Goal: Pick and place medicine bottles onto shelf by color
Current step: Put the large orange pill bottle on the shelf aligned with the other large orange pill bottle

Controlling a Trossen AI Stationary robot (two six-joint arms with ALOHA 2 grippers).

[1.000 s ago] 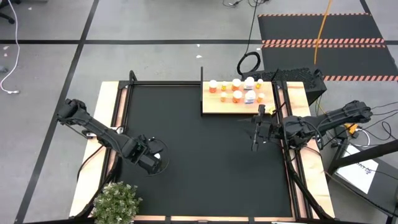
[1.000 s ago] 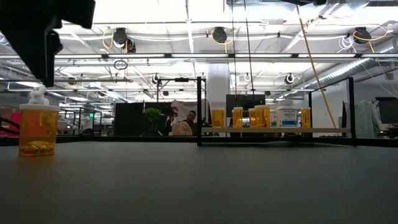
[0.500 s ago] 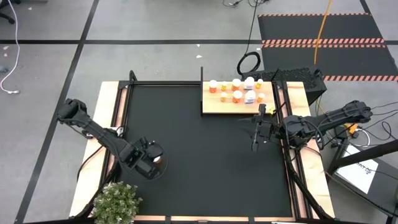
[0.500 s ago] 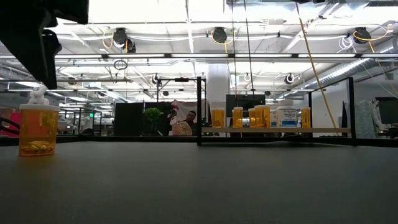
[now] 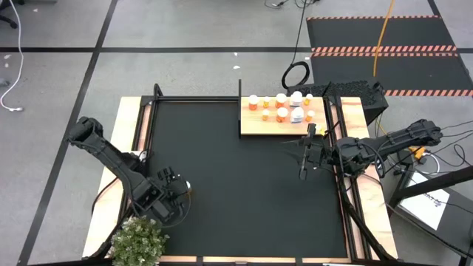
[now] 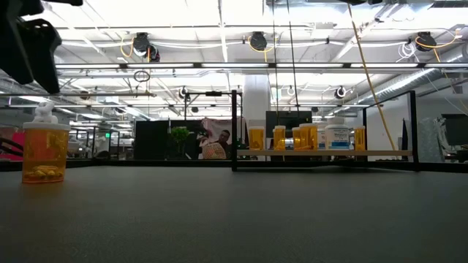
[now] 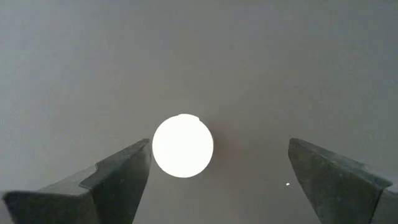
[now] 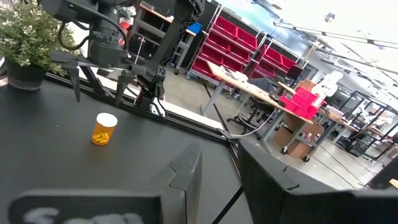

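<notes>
One orange medicine bottle with a white cap [image 5: 185, 191] stands upright on the black mat at the near left. It also shows in the low view [image 6: 45, 150] and the right wrist view [image 8: 104, 129]. My left gripper [image 5: 176, 195] hangs open above it, pointing down. The cap [image 7: 183, 145] shows between its two fingers, closer to one, untouched. Several orange bottles [image 5: 281, 113] and two white ones [image 6: 336, 137] stand on the light-wood shelf [image 5: 251, 127] at the far right. My right gripper [image 5: 303, 168] waits near the shelf, empty, its fingers [image 8: 186, 180] a narrow gap apart.
A potted plant [image 5: 138, 240] stands at the near left corner, close to my left arm. A thin black post [image 6: 234, 130] rises at the shelf's left end. The black mat [image 5: 244, 177] lies bare between the two arms. A person [image 6: 221, 143] shows in the room behind.
My left gripper has gone toward the table's near left corner and a little up, staying open. The orange bottle below it has stayed where it was. My right arm has kept still.
</notes>
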